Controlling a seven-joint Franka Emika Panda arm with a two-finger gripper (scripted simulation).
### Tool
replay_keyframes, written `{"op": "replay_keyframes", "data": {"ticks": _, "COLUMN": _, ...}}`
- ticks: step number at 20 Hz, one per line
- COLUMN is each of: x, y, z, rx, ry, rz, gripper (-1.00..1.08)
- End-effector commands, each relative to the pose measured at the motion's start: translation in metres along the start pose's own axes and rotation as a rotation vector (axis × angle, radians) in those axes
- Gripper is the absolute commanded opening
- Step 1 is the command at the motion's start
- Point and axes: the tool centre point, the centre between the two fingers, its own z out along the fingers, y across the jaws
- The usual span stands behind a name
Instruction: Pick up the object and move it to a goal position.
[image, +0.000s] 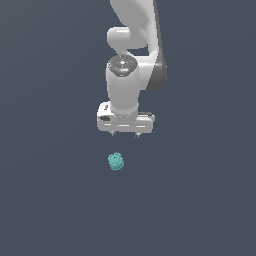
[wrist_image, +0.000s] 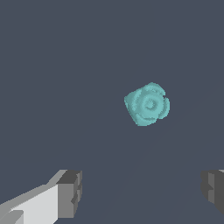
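One teal object (image: 116, 161) (wrist_image: 147, 104) is lying on floor, gripper (image: 125, 134) (wrist_image: 142, 192) hovering near w/ fingers (wrist_image: 70, 192) spread, nothing held

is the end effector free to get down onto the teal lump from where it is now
Probably yes. The end effector is open, and the teal lump sits alone with nothing beside it, though it lies off the gap between the fingers.

The exterior view looks down steeply from well off, with the arm (image: 132, 65) in the upper middle of the frame. The wrist view sits close behind the gripper (wrist_image: 142, 192), facing the grey floor (wrist_image: 52, 65). Both share the teal object (image: 116, 161) (wrist_image: 147, 104) and that floor.
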Motion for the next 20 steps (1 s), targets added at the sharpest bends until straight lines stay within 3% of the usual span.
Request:
{"op": "replay_keyframes", "data": {"ticks": 1, "x": 0.000, "y": 0.000, "z": 0.000, "rx": -0.001, "ry": -0.001, "rz": 0.000, "gripper": 1.00}}
{"op": "replay_keyframes", "data": {"ticks": 11, "x": 0.010, "y": 0.007, "z": 0.012, "rx": -0.004, "ry": 0.003, "rz": -0.074, "gripper": 1.00}}
{"op": "replay_keyframes", "data": {"ticks": 20, "x": 0.033, "y": 0.021, "z": 0.043, "rx": -0.009, "ry": 0.011, "rz": -0.247, "gripper": 1.00}}
